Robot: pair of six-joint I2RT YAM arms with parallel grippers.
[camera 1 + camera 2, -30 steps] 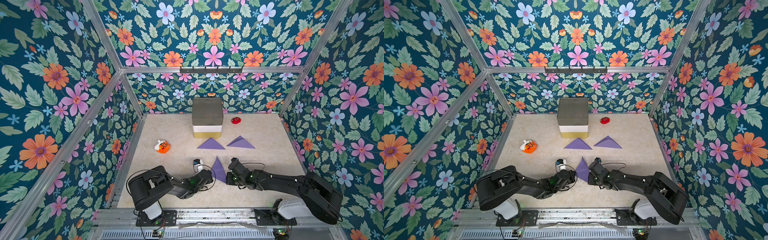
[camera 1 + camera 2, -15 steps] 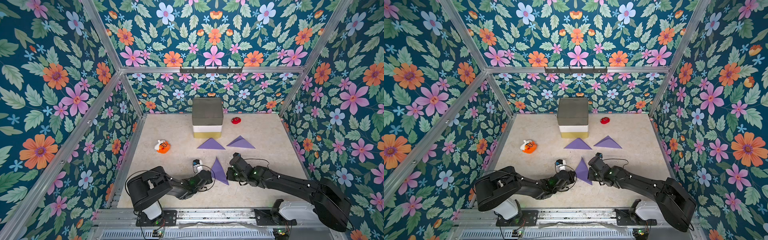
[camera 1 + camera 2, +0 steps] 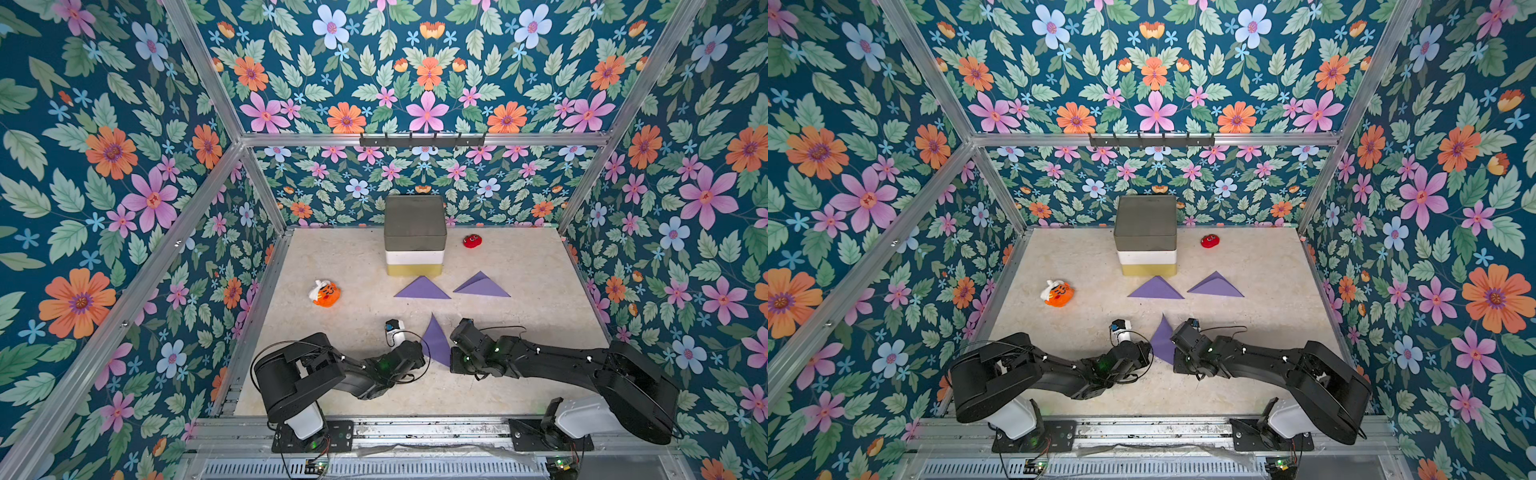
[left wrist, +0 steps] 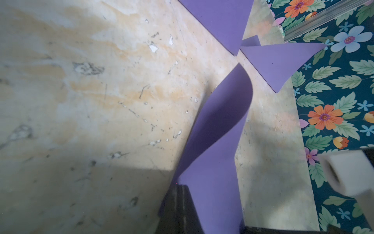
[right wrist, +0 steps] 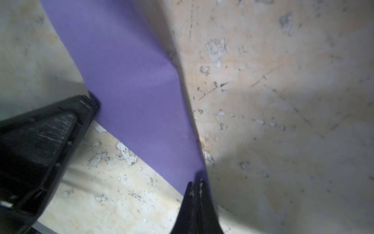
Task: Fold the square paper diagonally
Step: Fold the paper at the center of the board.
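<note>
The purple square paper [image 3: 436, 343] [image 3: 1163, 340] stands bowed at the front middle of the table, and both top views show it as a narrow triangle. My left gripper [image 3: 419, 353] is shut on its left edge. In the left wrist view the sheet [image 4: 220, 125] curves away from the left gripper [image 4: 182, 188]. My right gripper [image 3: 452, 360] is shut on the right corner. In the right wrist view the paper [image 5: 131, 71] runs from the right gripper [image 5: 195, 184] to the left gripper's fingers [image 5: 50, 131].
Two folded purple triangles [image 3: 422, 289] [image 3: 482, 286] lie flat behind the held sheet. A stack of grey, white and yellow boxes [image 3: 414, 235] stands at the back. A red toy [image 3: 472, 240] and an orange toy [image 3: 325, 293] lie on the table. Flowered walls close in three sides.
The right arm has stretched out lower and its wrist has shifted slightly. The left arm and the paper stay almost where they were, and both grips are unchanged.
</note>
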